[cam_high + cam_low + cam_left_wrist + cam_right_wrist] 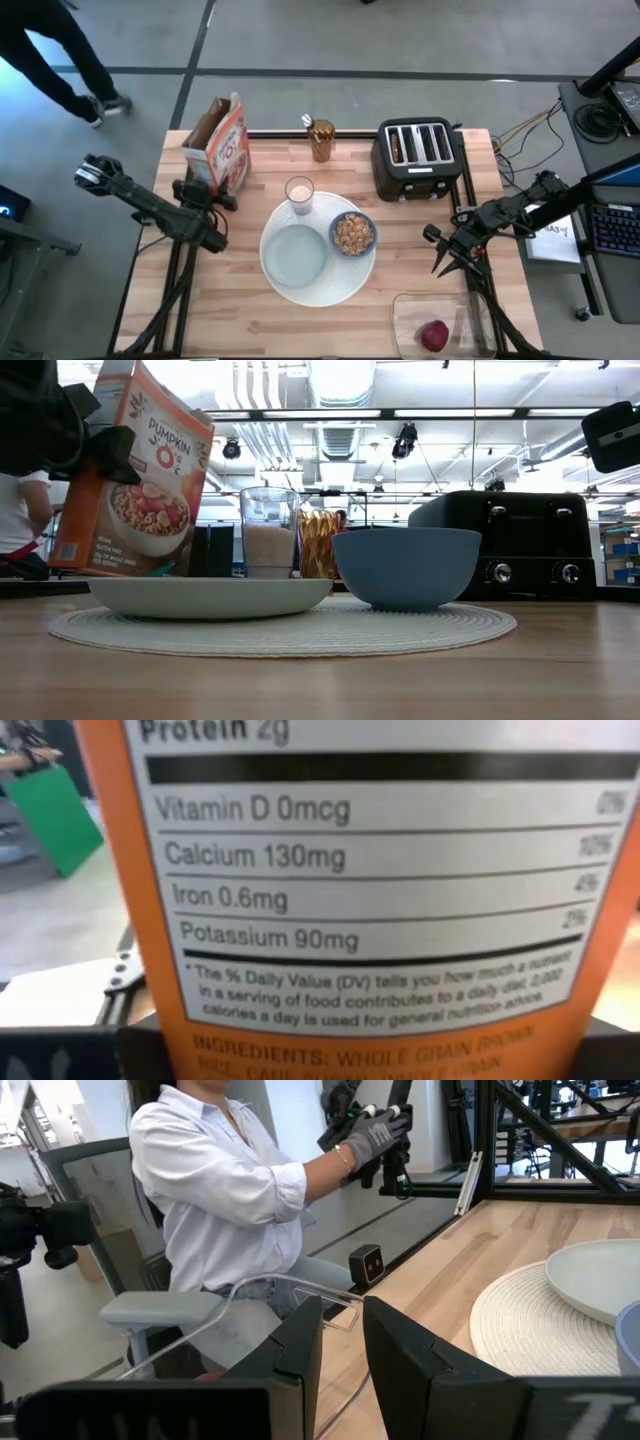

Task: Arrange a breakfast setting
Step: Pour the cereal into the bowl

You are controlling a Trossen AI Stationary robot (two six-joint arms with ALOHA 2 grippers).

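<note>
While the left gripper (205,192) is clamped on the side panel of the orange-and-white cereal box (222,147), holding it upright near the table's back-left corner, the step in hand reads as the close of the cereal stage: the small blue bowl (353,233) already shows cereal in it, so the box is most likely being set aside. Setting as it stands: large round white mat (345,278) at table centre, smaller pale green-white plate (295,254) lying on its left half, bowl touching the mat's right-rear part just beside that plate, milk glass (299,192) upright on the mat's rear-left edge, filled partway with white. Outstanding items: small red fruit (434,336) in a clear container (410,310) at the front-right table edge; brown toast (397,146) showing in one slot of the black four-slot toaster (418,158) at the back right; a brown cup (321,140) of utensils at the back centre. No spoon can be made out on the mat. Right gripper (447,258): fingers narrowly parted, holding nothing, hovering over the table's right side, between toaster and fruit container, near to both and well apart from the bowl. Next move, as a judgement: release the box where it stands clear of the glass, then send the right arm down to the fruit or back to the toast, either calling for a wider opening first.
</note>
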